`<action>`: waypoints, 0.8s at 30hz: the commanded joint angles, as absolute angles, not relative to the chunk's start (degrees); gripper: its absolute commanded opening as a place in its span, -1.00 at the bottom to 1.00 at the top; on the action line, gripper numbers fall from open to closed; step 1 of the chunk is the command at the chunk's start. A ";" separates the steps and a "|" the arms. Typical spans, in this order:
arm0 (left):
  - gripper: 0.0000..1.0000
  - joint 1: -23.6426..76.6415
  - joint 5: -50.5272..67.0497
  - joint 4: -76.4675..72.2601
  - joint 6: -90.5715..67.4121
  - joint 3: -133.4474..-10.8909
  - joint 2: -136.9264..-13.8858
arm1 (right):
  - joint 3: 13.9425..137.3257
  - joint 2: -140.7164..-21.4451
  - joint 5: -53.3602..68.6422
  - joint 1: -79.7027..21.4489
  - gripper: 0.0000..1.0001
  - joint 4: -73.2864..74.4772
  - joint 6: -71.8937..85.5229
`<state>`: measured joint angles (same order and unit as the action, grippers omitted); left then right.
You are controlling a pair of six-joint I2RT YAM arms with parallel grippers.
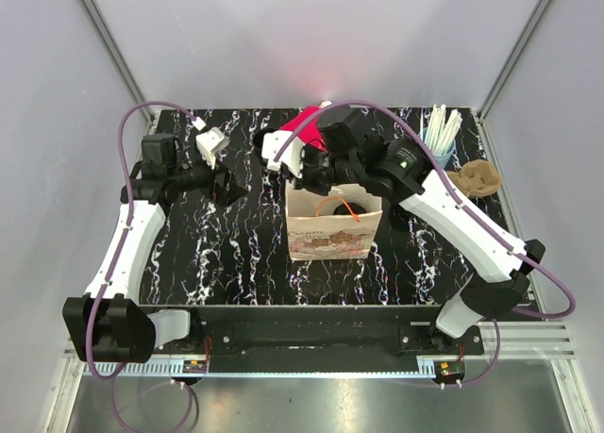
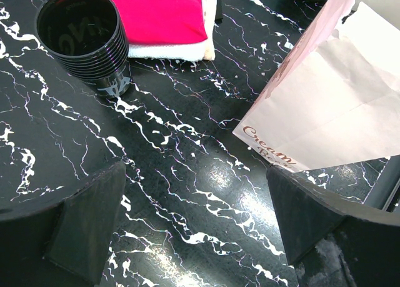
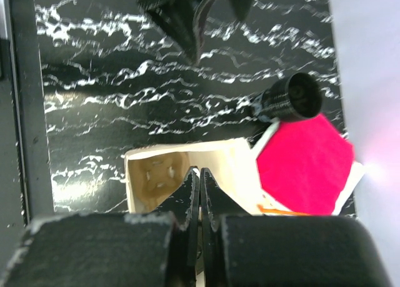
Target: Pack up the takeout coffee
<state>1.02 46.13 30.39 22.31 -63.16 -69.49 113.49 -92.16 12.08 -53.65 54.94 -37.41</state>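
Bag (image 3: 228, 168) beneath closed right fingers (image 3: 191, 202)

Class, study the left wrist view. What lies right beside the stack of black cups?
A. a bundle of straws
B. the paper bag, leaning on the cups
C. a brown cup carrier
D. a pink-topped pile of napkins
D: the pink-topped pile of napkins lies right beside the stack of black cups, while the paper bag stands well apart.

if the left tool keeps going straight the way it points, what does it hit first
The left tool would probably meet the bare table between cup stack and paper bag first; depth is unclear.
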 commanded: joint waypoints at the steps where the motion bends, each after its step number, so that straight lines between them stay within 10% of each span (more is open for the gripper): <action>1: 0.98 0.70 48.16 29.53 22.85 -63.81 -69.26 | 118.29 -90.35 10.99 -54.40 -1.00 54.05 -36.04; 24: 0.98 0.53 48.52 29.62 23.03 -63.72 -68.99 | 120.70 -94.13 19.16 -52.74 -1.00 50.81 -28.83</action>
<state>0.99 46.19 30.52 22.33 -63.16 -69.49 124.38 -95.31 17.47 -53.45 54.59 -29.56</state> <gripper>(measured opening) 0.987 0.011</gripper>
